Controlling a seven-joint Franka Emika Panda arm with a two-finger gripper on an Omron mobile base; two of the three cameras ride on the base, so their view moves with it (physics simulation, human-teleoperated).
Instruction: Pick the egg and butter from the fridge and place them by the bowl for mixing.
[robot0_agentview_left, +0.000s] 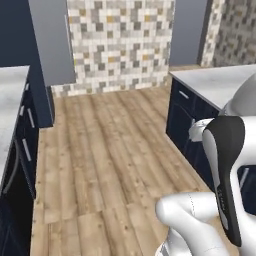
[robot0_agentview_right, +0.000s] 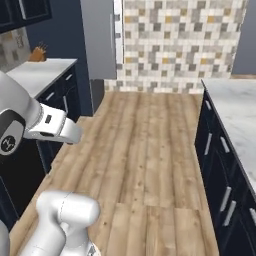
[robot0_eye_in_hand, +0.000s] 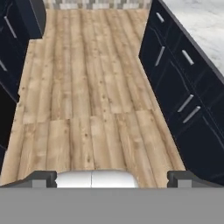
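Fridge, tall and grey at the far end of the wood floor, is closed, so my claw hangs wide and empty over the aisle between navy cabinets.

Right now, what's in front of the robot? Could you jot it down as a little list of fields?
place: kitchen aisle with a wooden floor
far wall: mosaic tiles
fridge: tall grey, door shut, at the far end
cabinets: dark navy cabinets on both sides of the aisle
counters: pale counter on the right side
gripper: open, jaws wide apart, empty
egg, butter, bowl: not yet reached
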